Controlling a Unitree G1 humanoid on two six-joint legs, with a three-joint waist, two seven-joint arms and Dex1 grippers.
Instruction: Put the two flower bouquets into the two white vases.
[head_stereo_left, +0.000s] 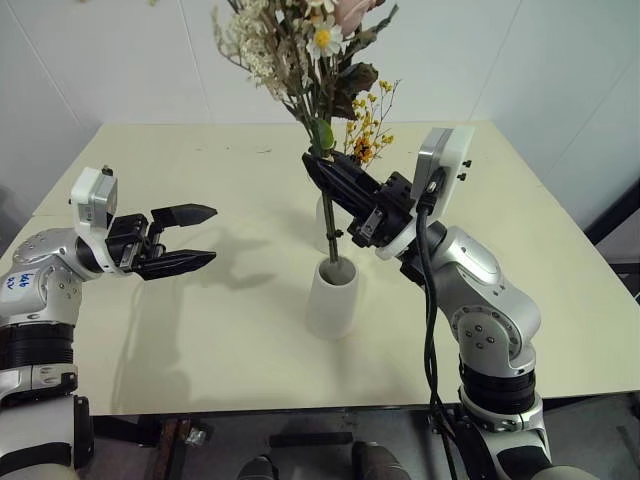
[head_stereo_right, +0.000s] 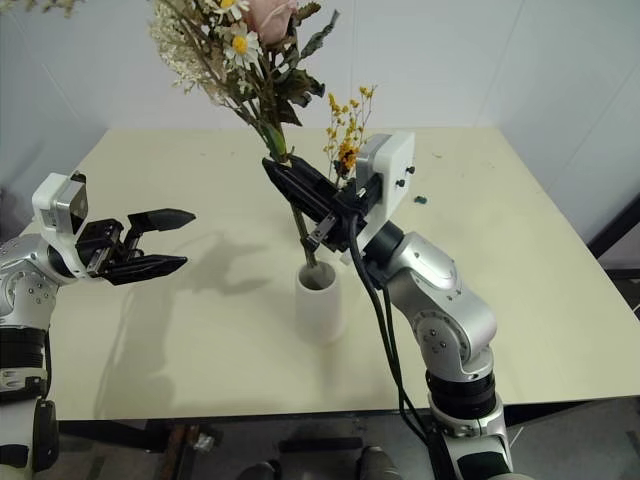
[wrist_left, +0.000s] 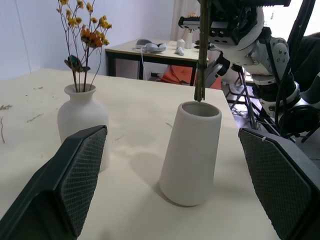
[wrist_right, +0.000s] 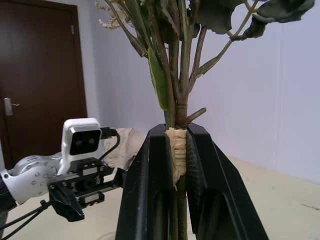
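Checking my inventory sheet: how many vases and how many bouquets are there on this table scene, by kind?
White vases: 2, the bottle-shaped vase and the wide-mouthed vase.
Bouquets: 2, the yellow sprig and the rose bunch.
Total: 4

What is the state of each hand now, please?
Left hand: open, holding nothing.
Right hand: closed on the rose bouquet, stem ends just above the tapered vase.

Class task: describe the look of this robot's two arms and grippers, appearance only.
Both arms are silver-grey metal with black joint bands. Each gripper, left and right, has two black tapered fingers with cross-hatched pads. White camera boxes sit on the wrists; black cables run down the right arm.
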